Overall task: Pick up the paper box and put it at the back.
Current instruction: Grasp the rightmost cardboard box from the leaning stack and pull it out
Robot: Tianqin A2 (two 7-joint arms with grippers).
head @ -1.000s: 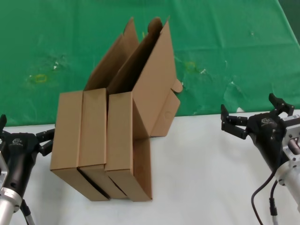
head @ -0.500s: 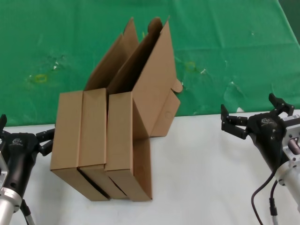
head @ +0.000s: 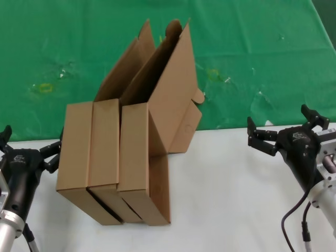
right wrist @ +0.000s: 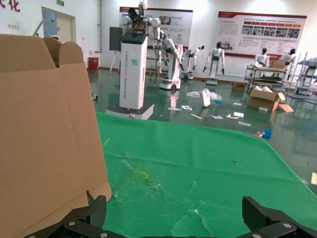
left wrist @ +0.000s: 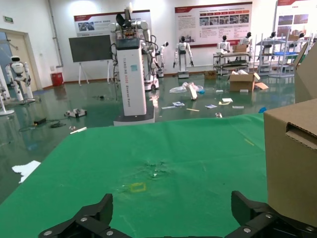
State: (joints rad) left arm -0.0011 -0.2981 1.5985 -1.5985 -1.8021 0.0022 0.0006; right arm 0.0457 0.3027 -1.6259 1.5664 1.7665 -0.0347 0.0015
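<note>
Three brown cardboard paper boxes stand side by side on edge on the white table: left box (head: 75,149), middle box (head: 103,147), right box (head: 135,152). Their big lids (head: 170,89) lean back over the green cloth (head: 252,58). My left gripper (head: 30,146) is open and empty, just left of the left box; that box's edge shows in the left wrist view (left wrist: 292,163). My right gripper (head: 283,128) is open and empty, well to the right of the boxes. A lid (right wrist: 44,134) fills one side of the right wrist view.
The white table (head: 226,194) spans the front, with bare surface between the boxes and my right arm. The green cloth carries yellowish stains (head: 44,87) and small white specks (head: 227,80).
My left gripper has shifted very slightly near the left box. The boxes and the right arm have not moved.
</note>
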